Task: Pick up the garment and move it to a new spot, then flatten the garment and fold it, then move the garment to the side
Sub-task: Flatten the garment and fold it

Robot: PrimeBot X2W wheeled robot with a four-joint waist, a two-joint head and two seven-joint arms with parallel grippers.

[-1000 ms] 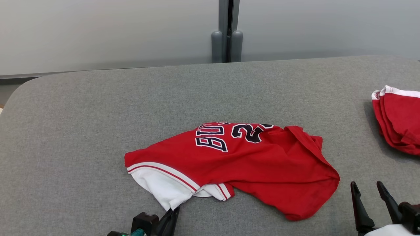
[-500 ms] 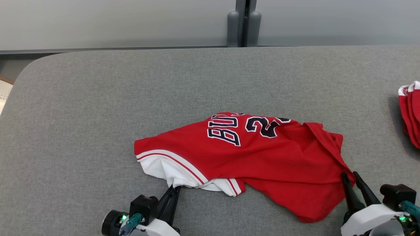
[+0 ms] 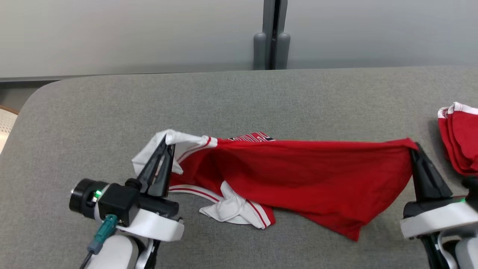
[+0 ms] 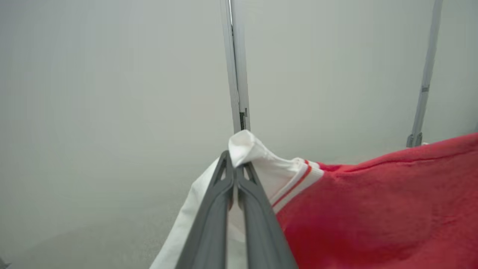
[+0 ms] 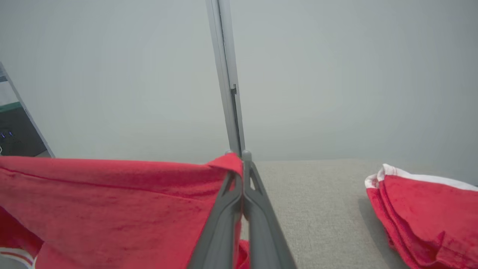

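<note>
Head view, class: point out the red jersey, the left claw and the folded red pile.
red jersey (image 3: 310, 168), head view, on its stretched red panel.
left claw (image 3: 166, 141), head view, between the fingertips pinching white cloth.
folded red pile (image 3: 461, 136), head view, on its top red layer.

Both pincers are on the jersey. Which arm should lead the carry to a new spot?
Left, probably. The left pincer grips the jersey by its white edge with open table beside it; the right pincer sits close to the folded red pile.
</note>
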